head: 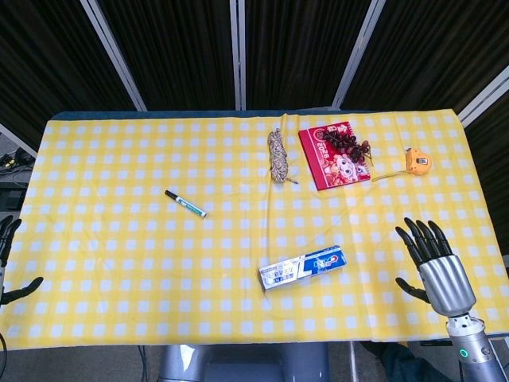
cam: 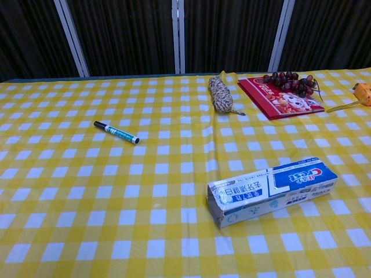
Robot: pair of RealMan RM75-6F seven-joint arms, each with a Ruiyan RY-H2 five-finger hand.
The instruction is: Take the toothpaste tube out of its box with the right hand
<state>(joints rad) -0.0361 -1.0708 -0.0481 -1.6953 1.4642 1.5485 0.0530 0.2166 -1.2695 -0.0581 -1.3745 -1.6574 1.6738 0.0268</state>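
The toothpaste box [head: 303, 267] [cam: 271, 190], white and blue with red lettering, lies flat on the yellow checked tablecloth near the front edge, its ends closed; no tube shows outside it. My right hand [head: 433, 263] hovers at the table's right front, to the right of the box and apart from it, fingers spread and holding nothing. Only the dark fingertips of my left hand [head: 9, 260] show at the far left edge, spread and holding nothing. Neither hand appears in the chest view.
A green marker [head: 185, 204] [cam: 116, 132] lies left of centre. At the back sit a coil of rope [head: 277, 155] [cam: 220, 94], a red booklet [head: 332, 156] [cam: 278, 97] with dark grapes [head: 347, 144] [cam: 290, 81] on it, and an orange tape measure [head: 417, 161] [cam: 363, 92].
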